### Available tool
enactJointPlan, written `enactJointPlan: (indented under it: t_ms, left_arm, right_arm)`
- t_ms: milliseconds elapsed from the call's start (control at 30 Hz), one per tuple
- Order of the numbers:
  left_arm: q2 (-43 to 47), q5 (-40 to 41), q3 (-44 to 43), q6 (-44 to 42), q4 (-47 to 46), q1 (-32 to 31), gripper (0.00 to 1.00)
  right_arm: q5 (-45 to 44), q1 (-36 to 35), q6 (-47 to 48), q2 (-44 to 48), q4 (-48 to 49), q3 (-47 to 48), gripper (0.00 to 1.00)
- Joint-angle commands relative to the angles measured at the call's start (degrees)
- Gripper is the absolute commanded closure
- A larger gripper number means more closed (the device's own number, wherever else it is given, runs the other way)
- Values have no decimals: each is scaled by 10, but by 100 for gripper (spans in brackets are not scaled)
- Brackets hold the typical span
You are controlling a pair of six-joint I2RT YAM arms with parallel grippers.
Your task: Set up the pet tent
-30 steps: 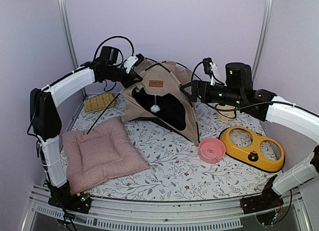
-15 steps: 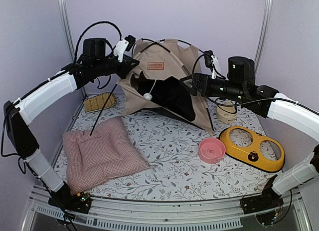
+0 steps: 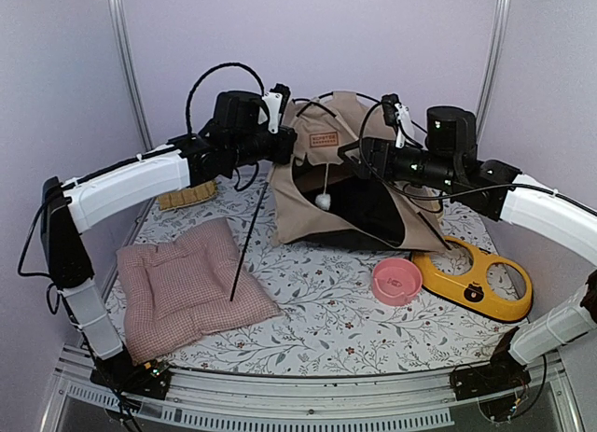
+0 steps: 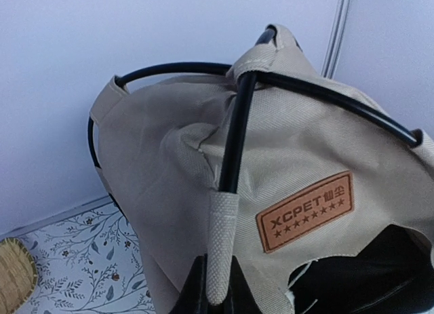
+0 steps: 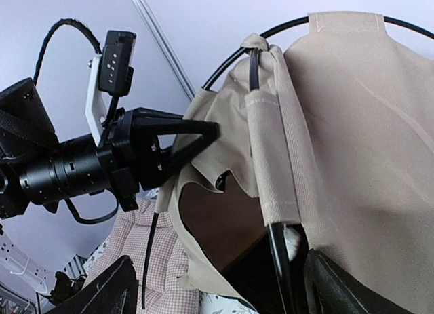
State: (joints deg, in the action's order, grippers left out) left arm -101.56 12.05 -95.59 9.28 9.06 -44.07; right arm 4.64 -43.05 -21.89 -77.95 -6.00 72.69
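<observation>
The pet tent (image 3: 297, 216) is a beige fabric shell with black poles, a brown label (image 3: 324, 140) and a white pom-pom (image 3: 323, 202), held up off the table at the back centre. My left gripper (image 3: 286, 150) is shut on a fabric pole sleeve (image 4: 221, 246) of the tent's upper left side; the left wrist view shows the left gripper (image 4: 217, 290) pinching it. A loose black pole (image 3: 244, 250) hangs from there down to the cushion. My right gripper (image 3: 360, 157) is at the tent's upper right. In the right wrist view the right gripper (image 5: 220, 277) is open wide, a sleeved pole (image 5: 268, 165) between its fingers.
A pink checked cushion (image 3: 191, 287) lies front left. A pink bowl (image 3: 396, 281) and a yellow double feeder (image 3: 476, 278) sit at the right, the tent's lower corner reaching the feeder. A woven tan mat (image 3: 187, 197) lies at the back left. Walls close in on three sides.
The left arm has swung right and carried the tent with it, a little right of where it was. The loose pole's tip moved across the cushion. The right jaws have narrowed a little.
</observation>
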Motion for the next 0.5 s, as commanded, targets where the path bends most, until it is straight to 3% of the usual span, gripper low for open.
enactJointPlan:
  t_ms: [0, 300, 467]
  left_arm:
    - [-16, 27, -15, 81, -68, -30, 100]
    - [-25, 45, -11, 104, -73, -45, 100]
    - [-21, 41, -5, 104, -80, -50, 100]
  right_arm:
    - [-59, -16, -17, 23, -13, -19, 13]
    - [-226, -15, -3, 93, -80, -29, 4]
    - [-220, -15, 9, 113, -74, -46, 1]
